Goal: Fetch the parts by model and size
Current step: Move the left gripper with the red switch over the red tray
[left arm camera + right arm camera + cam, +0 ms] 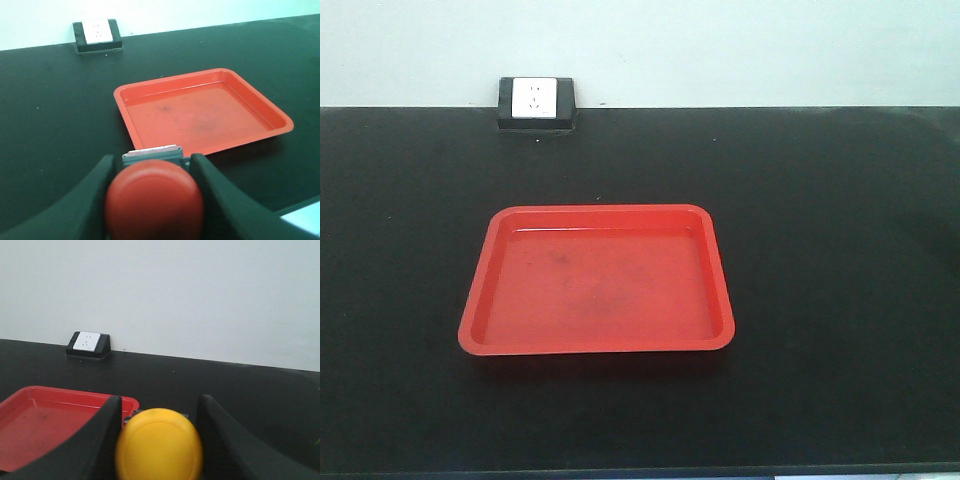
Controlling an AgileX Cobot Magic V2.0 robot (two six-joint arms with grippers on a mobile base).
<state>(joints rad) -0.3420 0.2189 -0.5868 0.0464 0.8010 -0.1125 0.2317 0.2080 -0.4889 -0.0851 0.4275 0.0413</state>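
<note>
Left gripper [151, 160] tight around the red-capped switch [154, 201], right gripper [160, 402] around the yellow-capped switch [159, 445], 1 red tray [600, 290] nearby.

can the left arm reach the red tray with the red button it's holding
Probably yes: the red tray lies just ahead of the red-capped switch in its jaws, only black table between.

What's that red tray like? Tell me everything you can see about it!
The red tray is a shallow rectangle with rounded corners and a low raised rim all the way around. It looks like shiny plastic. Its floor has a few faint dark smudges, and nothing lies inside it. It sits flat on the black table, near the middle in the front view. Only the table touches it.
</note>
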